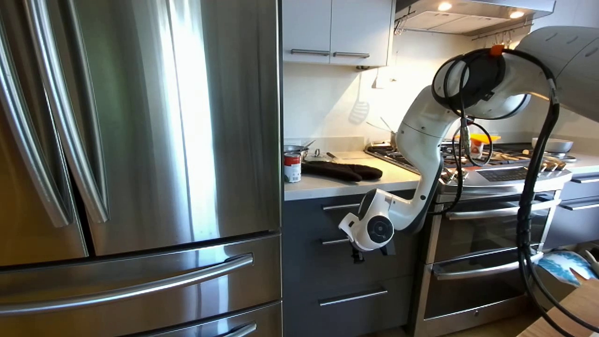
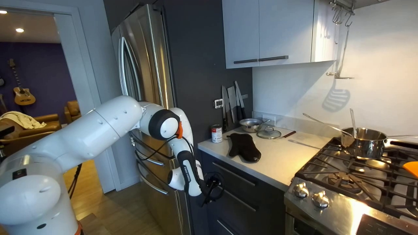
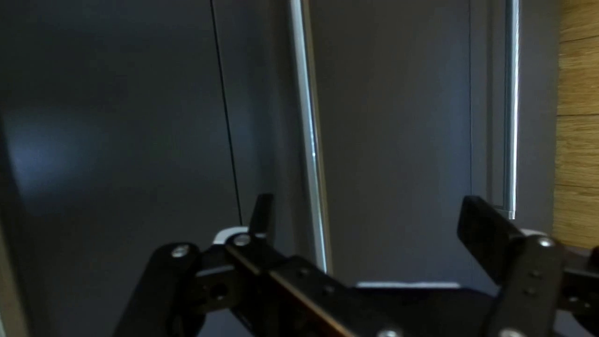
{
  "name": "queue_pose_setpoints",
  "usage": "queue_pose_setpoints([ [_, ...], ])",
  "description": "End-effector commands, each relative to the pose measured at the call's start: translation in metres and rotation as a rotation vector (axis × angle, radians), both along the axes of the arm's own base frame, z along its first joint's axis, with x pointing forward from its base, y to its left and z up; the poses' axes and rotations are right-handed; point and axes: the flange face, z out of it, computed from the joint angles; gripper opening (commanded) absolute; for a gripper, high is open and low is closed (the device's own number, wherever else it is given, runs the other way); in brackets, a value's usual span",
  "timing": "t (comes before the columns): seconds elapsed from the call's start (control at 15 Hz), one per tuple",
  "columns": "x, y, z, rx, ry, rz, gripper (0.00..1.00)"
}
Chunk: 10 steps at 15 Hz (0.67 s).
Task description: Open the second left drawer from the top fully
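The second left drawer from the top (image 1: 318,264) is shut, dark grey and flat-fronted. It also shows in the wrist view (image 3: 393,140). Its slim silver bar handle (image 1: 333,241) is partly hidden by my hand in that exterior view; the handle also shows in an exterior view (image 2: 241,201) and the wrist view (image 3: 310,121). My gripper (image 1: 373,253) points down in front of this drawer. In the wrist view my gripper (image 3: 368,206) is open and empty. The handle runs between its two fingers in that picture, nearer the left finger. No contact is visible.
The top drawer's handle (image 1: 340,206) is above and the bottom drawer's handle (image 1: 353,298) below. The steel fridge (image 1: 234,140) stands on one side, the oven (image 1: 482,234) on the other. The counter (image 2: 277,160) above holds a black mitt (image 2: 244,147) and a can (image 2: 217,133).
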Motion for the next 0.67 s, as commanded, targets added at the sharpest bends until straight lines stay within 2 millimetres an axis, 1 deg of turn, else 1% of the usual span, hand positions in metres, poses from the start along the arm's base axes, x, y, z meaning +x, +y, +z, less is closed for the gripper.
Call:
queue_pose_setpoints([
  [0.0,0.013,-0.008,-0.018,-0.009,0.017,0.011,1.00],
  [0.27,0.026,-0.011,-0.027,0.009,0.035,0.029,1.00],
  [0.6,0.040,-0.022,-0.037,0.017,0.062,0.055,1.00],
])
